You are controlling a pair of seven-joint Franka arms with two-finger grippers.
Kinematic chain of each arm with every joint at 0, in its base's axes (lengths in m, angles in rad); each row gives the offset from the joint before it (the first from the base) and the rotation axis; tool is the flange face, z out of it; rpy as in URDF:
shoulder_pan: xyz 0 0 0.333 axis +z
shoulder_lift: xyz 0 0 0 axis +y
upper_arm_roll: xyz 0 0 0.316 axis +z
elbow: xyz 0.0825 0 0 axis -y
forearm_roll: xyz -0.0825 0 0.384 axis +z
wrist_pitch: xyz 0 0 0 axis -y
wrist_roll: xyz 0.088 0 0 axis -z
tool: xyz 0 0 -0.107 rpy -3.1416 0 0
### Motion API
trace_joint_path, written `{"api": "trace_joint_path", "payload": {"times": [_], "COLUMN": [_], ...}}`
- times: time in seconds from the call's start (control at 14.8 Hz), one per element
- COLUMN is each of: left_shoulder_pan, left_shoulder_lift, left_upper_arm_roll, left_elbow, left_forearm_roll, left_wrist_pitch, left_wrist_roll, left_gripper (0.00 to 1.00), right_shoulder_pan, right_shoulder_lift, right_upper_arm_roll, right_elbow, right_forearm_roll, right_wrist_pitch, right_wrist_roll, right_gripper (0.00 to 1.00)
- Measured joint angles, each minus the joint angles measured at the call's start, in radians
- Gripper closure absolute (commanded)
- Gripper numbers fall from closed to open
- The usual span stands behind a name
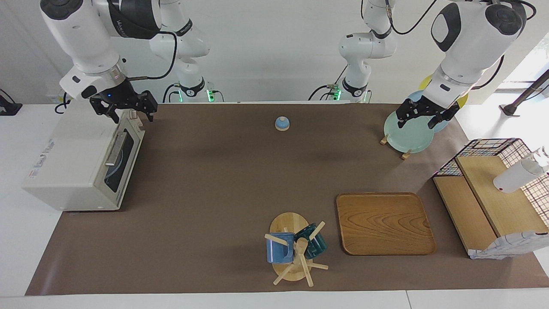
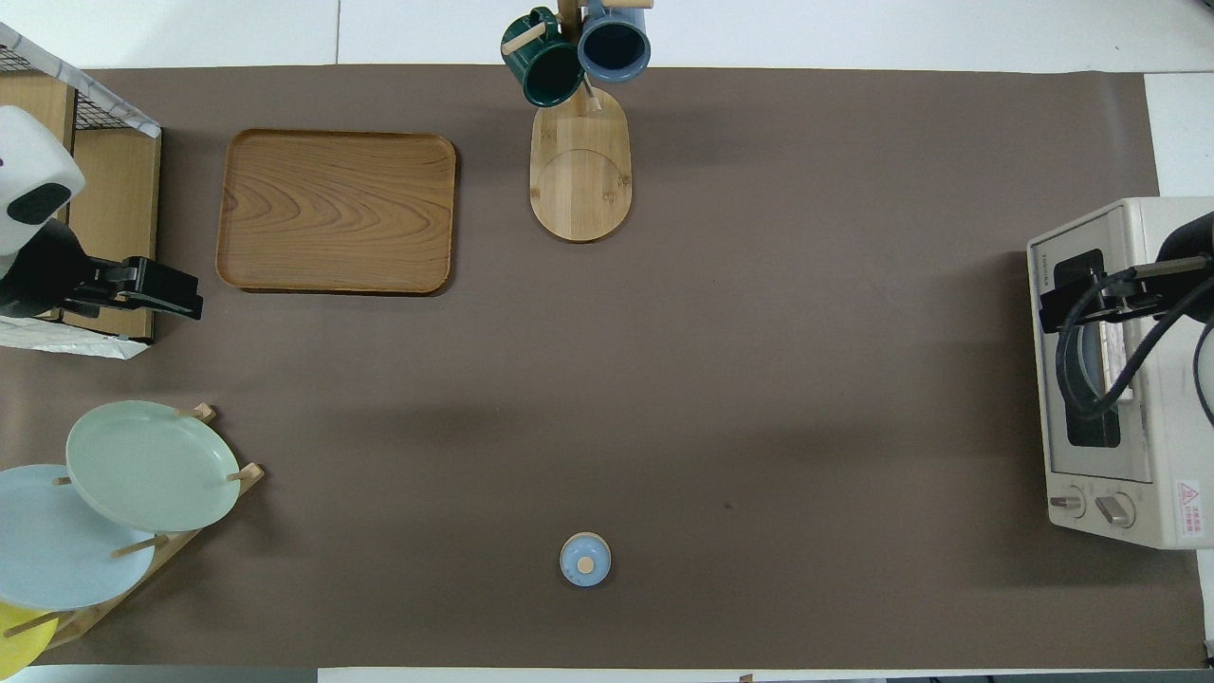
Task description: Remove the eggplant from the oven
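Our right tool (image 1: pixel 124 107) hangs with fingers spread and nothing held, over the top front edge of the boxy cream-white toaster oven (image 1: pixel 70 159), whose dark glass door is shut just below it. We cannot see the eggplant, presumably inside. Our left tool (image 1: pixel 423 115), likewise spread and holding nothing, waits well apart over the table between the tray and the plates.

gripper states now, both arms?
Left end effector: open, empty, over the table between the tray and the plate rack.
Right end effector: open, empty, over the oven.

Both arms bend down from the top of the facing view. The right gripper (image 1: pixel 124 106) hangs at upper left, fingers spread apart. The left gripper (image 1: pixel 424 115) hangs at upper right, fingers spread too.
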Motion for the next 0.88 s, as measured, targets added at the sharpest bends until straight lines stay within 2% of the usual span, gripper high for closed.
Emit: {"api": "trace_joint_path", "payload": {"times": [0.41, 0.47, 0.54, 0.61, 0.68, 0.88], "left_shoulder_pan": [0.000, 0.000, 0.000, 0.000, 0.000, 0.000], "left_shoulder_lift": [0.000, 0.000, 0.000, 0.000, 0.000, 0.000], "left_upper_arm_roll": [0.000, 0.000, 0.000, 0.000, 0.000, 0.000], "left_elbow": [0.000, 0.000, 0.000, 0.000, 0.000, 0.000], "left_forearm_roll": [0.000, 0.000, 0.000, 0.000, 0.000, 0.000], "left_wrist_pitch": [0.000, 0.000, 0.000, 0.000, 0.000, 0.000], "left_wrist_roll": [0.000, 0.000, 0.000, 0.000, 0.000, 0.000], "left_gripper": [0.00, 0.00, 0.00, 0.00, 0.00, 0.00], "right_shoulder_pan": [0.000, 0.000, 0.000, 0.000, -0.001, -0.021], "right_shoulder_lift": [-0.002, -0.002, -0.002, -0.002, -0.003, -0.030], "right_upper_arm_roll": [0.000, 0.000, 0.000, 0.000, 0.000, -0.001], "right_elbow": [0.000, 0.000, 0.000, -0.001, -0.007, -0.104], "right_forearm_roll": [0.000, 0.000, 0.000, 0.000, 0.000, 0.000], "right_wrist_pitch": [0.013, 0.027, 0.035, 0.038, 0.042, 0.146], "right_wrist_roll": [0.000, 0.000, -0.004, -0.013, -0.023, -0.061], "right_gripper": [0.00, 0.13, 0.55, 0.90, 1.00, 1.00]}}
